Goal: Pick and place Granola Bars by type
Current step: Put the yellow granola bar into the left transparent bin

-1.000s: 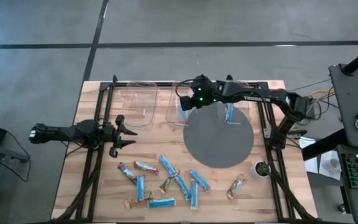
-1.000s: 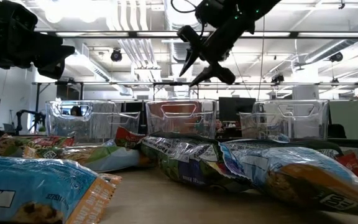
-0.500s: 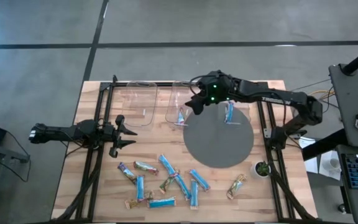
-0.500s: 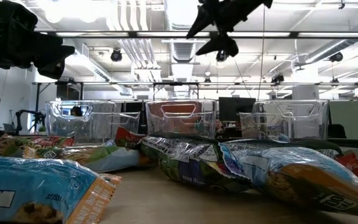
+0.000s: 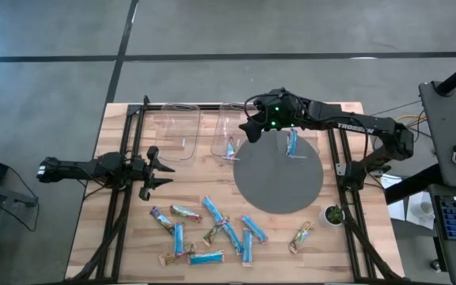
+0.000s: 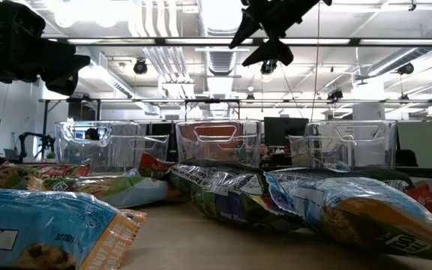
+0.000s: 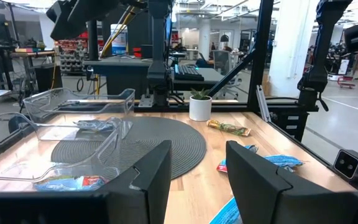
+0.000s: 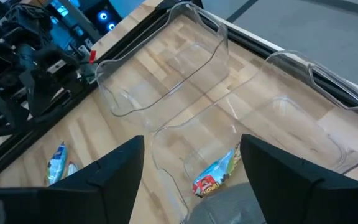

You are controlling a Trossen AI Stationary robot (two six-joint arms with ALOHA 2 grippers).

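Spanning the wooden table [image 5: 125,237], granola bars [image 5: 212,229] beside round grey mat [image 5: 279,178].

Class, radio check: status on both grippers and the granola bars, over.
Right gripper open, empty, above middle bin. Left gripper open, idle at table's left. One bar in middle bin, loose bars at near edge. Nothing blocking.
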